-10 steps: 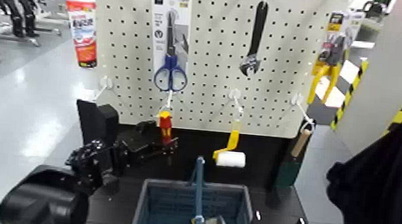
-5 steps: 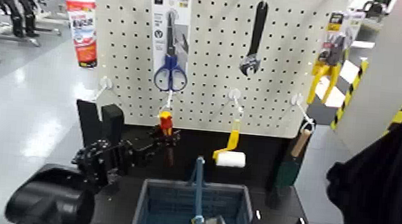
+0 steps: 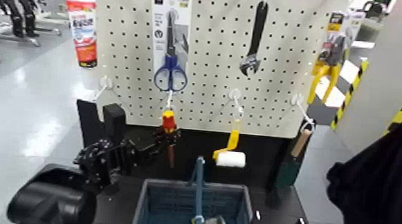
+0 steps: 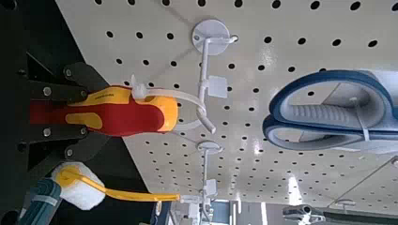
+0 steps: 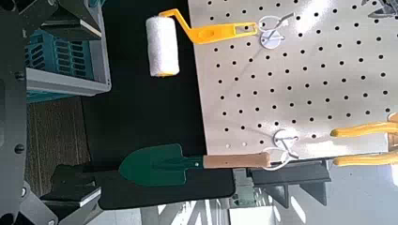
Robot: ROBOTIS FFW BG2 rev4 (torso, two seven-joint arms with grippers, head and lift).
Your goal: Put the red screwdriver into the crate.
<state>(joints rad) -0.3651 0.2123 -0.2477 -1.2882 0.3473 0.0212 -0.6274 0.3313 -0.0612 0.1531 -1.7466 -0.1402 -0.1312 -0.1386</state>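
While the crate (image 3: 141,209) sits below, my left claw (image 3: 166,137) is closed around the red screwdriver (image 3: 169,122) beneath the pegboard's (image 3: 208,65) lower edge.

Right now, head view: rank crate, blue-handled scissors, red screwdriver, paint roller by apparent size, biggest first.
1. Crate
2. Blue-handled scissors
Unranked, both smaller: red screwdriver and paint roller. Too close to call; left gripper covers part of the screwdriver.
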